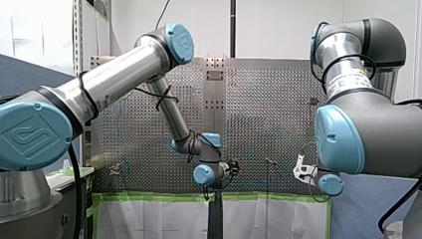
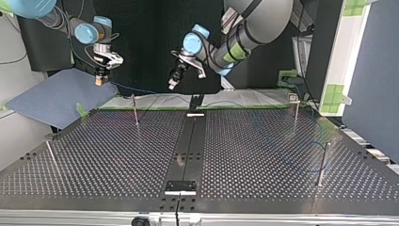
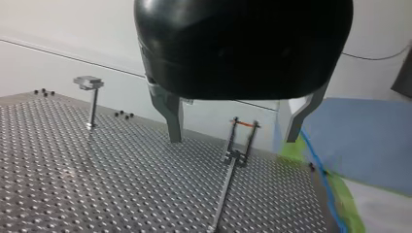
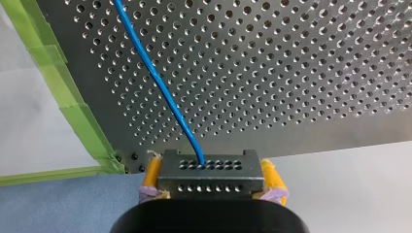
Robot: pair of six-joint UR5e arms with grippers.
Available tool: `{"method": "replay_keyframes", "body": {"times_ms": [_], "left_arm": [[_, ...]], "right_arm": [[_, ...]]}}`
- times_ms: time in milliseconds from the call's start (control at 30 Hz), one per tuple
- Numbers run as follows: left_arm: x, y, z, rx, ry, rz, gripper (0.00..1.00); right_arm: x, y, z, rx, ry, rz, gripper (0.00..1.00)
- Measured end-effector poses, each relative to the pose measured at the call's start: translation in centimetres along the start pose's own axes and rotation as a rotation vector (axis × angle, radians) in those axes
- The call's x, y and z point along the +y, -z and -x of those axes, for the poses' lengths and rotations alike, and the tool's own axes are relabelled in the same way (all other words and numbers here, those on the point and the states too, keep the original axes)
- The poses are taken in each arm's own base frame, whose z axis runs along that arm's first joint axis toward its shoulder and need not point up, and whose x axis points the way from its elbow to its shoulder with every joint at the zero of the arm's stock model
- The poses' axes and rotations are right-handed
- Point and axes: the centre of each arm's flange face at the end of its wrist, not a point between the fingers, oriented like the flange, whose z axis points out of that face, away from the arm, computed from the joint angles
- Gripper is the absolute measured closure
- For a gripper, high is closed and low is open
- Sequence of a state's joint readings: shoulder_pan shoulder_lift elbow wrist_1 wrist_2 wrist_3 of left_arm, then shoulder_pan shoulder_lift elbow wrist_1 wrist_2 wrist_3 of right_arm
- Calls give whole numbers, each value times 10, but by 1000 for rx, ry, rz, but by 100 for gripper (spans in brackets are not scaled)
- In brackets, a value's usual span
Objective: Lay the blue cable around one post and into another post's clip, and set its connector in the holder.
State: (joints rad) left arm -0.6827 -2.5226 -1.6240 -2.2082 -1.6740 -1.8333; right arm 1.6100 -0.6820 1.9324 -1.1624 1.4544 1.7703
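My right gripper (image 4: 211, 188) is shut on the black connector (image 4: 210, 171), which sits between its yellow pads (image 4: 152, 174). The blue cable (image 4: 160, 82) leaves the connector and runs out over the perforated table. In the top view my right gripper (image 2: 99, 79) hangs above the table's far left edge, and the cable (image 2: 141, 91) trails from it toward the middle. My left gripper (image 3: 233, 141) is open, with nothing between its metal fingers. It hovers above the far middle (image 2: 173, 84), and the upright holder (image 3: 240, 141) stands ahead of it.
Thin posts stand on the table (image 2: 117, 155): one at the far left (image 2: 135, 109), a clip-topped one at the far right (image 2: 296, 110), one at the near right (image 2: 322, 162). A second bracket (image 2: 180, 185) sits at the near middle. Green tape (image 4: 73, 97) lines the far edge.
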Motion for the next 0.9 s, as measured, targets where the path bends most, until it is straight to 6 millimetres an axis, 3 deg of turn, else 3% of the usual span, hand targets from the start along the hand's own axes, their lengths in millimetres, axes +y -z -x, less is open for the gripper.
{"method": "replay_keyframes", "body": {"times_ms": [100, 133, 700, 900], "left_arm": [[2, -1, -14, 17, -27, 15, 9], [3, -1, -17, 23, -35, 20, 14], [22, -15, -79, 161, -192, 74, 9], [24, -24, -76, 177, -249, 109, 9]], "right_arm": [[0, 0, 0, 1, 0, 0, 100], [0, 0, 0, 1, 0, 0, 100], [-1, 0, 0, 0, 3, -2, 100], [-1, 0, 0, -1, 3, -1, 100]]}}
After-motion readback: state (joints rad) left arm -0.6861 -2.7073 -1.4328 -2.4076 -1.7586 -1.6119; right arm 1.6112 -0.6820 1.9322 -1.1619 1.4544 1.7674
